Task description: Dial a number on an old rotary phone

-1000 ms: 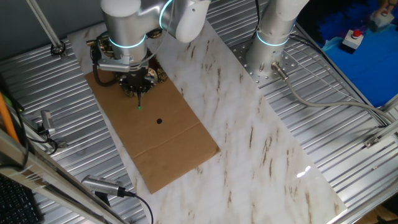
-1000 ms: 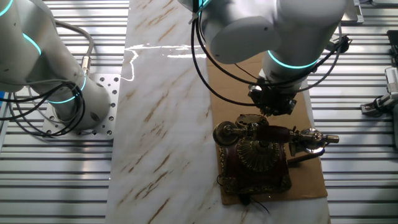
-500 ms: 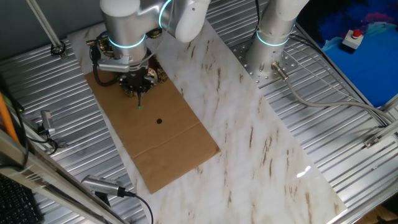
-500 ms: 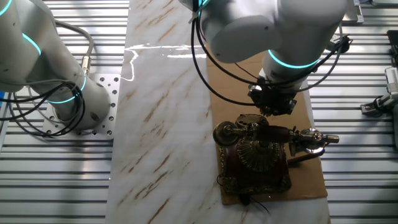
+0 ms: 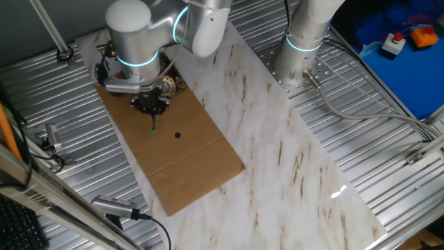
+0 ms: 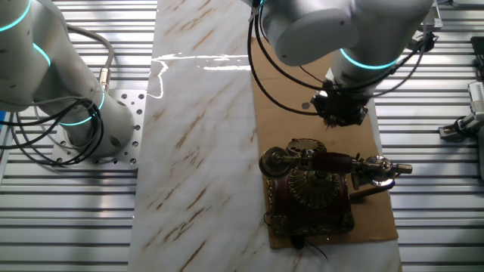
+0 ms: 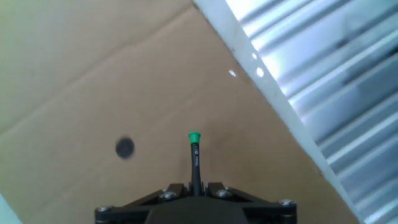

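Two opposed overheads, one close wrist-cam

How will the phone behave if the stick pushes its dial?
The phone looks squat and broad-based, so probably won't tip. On smooth cardboard it may slide. The thin stick in the hand might flex.
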